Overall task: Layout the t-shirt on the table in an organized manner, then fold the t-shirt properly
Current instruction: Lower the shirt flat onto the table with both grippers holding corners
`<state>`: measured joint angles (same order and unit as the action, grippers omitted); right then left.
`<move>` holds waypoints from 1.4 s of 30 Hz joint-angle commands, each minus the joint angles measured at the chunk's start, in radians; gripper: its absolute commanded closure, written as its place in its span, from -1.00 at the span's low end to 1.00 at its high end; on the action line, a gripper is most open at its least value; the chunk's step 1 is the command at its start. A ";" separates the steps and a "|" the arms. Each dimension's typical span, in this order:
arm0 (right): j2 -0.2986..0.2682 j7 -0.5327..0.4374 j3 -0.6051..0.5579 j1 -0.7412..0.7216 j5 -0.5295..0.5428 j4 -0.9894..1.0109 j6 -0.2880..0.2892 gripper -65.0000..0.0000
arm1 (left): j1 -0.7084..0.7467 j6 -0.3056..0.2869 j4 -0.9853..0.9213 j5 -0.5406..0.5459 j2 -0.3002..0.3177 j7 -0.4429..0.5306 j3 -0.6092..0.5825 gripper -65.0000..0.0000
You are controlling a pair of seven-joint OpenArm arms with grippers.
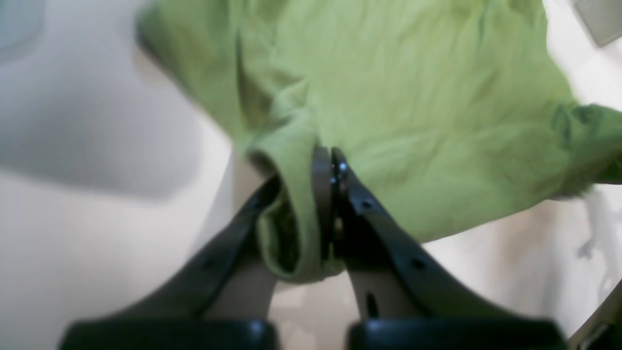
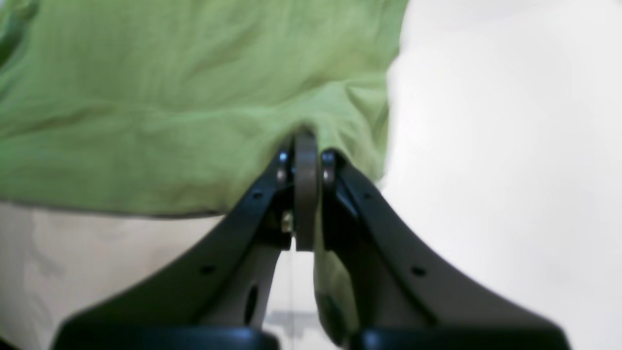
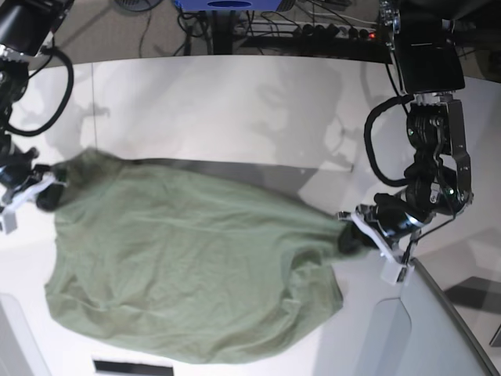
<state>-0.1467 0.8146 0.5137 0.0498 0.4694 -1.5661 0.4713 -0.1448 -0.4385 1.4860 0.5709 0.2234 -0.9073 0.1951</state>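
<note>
Left gripper [image 1: 330, 160] clamped tight on a bunched fold of the t-shirt [image 1: 413, 97]. Right gripper [image 2: 306, 146] pinched closed on the t-shirt's opposite edge. Stretched between the two, draped across the white table [image 3: 235, 102], lower hem sagging toward the near edge.

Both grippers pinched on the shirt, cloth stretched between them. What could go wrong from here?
1. The left gripper holds only a bunched edge of the t-shirt; more tension might slip it free.
2. The right gripper pinches near a corner, so it may fold unevenly.
3. The lower hem sags wrinkled on the table and may crease.
</note>
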 commanded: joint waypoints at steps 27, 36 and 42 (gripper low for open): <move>0.039 -0.065 0.069 0.289 0.013 -0.006 0.008 1.00 | 0.274 -0.003 -0.026 -0.168 0.166 0.212 -0.173 1.00; 0.031 -0.070 0.076 0.295 0.015 -0.004 0.001 1.00 | 0.267 -0.003 -0.023 -0.188 0.155 0.212 -0.150 1.00; 0.028 -0.073 0.073 0.281 0.013 -0.004 0.001 0.98 | 0.268 -0.003 -0.026 -0.190 0.156 0.212 -0.154 1.00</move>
<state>-0.1013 0.7597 0.5827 0.3389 0.4709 -1.5562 0.4683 0.1333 -0.4412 1.4460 0.3702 0.3668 -0.7143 0.0360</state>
